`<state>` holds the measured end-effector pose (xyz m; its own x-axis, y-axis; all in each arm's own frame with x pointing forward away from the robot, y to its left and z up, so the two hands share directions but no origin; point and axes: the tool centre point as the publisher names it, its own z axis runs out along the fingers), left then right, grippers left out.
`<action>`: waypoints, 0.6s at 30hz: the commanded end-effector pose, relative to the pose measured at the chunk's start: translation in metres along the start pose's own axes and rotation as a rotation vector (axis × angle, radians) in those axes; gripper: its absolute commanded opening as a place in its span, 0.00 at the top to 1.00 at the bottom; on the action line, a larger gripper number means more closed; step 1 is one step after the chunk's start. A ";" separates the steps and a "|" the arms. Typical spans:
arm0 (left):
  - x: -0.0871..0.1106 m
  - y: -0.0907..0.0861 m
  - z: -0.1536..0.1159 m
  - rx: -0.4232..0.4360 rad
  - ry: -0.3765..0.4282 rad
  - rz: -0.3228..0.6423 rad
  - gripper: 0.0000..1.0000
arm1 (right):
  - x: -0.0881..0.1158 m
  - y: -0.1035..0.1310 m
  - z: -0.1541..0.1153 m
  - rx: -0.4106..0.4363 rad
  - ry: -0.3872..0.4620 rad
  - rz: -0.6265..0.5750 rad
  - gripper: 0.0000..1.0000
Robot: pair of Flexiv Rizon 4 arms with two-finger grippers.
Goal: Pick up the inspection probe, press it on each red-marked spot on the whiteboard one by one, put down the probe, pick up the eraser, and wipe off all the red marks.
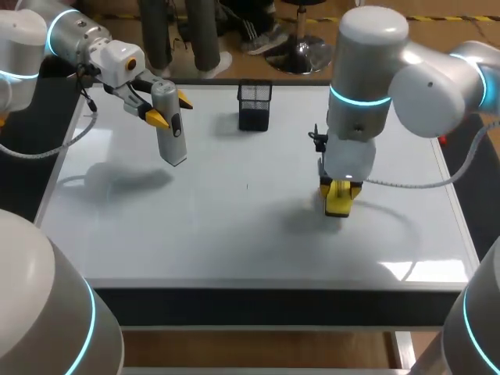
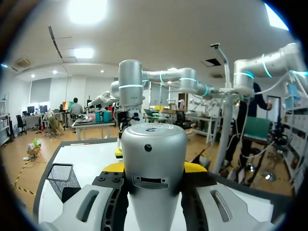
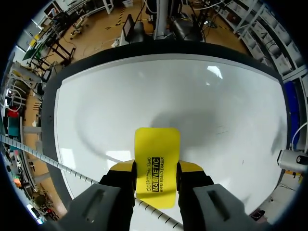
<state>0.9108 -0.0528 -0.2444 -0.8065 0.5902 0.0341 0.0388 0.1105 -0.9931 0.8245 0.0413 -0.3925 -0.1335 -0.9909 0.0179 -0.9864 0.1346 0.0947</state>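
As you look from above, your left gripper (image 1: 170,109) clamps the silver probe (image 1: 173,139), which hangs below its fingers over the whiteboard (image 1: 234,234); your right gripper (image 1: 341,191) grips the yellow eraser (image 1: 337,208) just under it, a little above the board. Left wrist: probe (image 2: 153,159) pinched between both fingers, mesh basket (image 2: 61,179) off to one side. Right wrist: eraser (image 3: 156,163) held between the fingers, whiteboard (image 3: 216,110) ahead.
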 end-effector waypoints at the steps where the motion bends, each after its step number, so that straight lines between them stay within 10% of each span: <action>1: -0.001 -0.001 -0.001 0.000 0.004 -0.001 1.00 | -0.002 -0.008 -0.017 -0.005 -0.006 -0.010 1.00; 18: -0.001 -0.001 -0.001 0.000 0.004 -0.001 1.00 | -0.011 -0.023 -0.032 0.012 -0.009 -0.019 1.00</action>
<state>0.9108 -0.0528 -0.2444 -0.8065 0.5902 0.0342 0.0388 0.1105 -0.9931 0.8510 0.0499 -0.3639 -0.1177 -0.9930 0.0036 -0.9895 0.1175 0.0843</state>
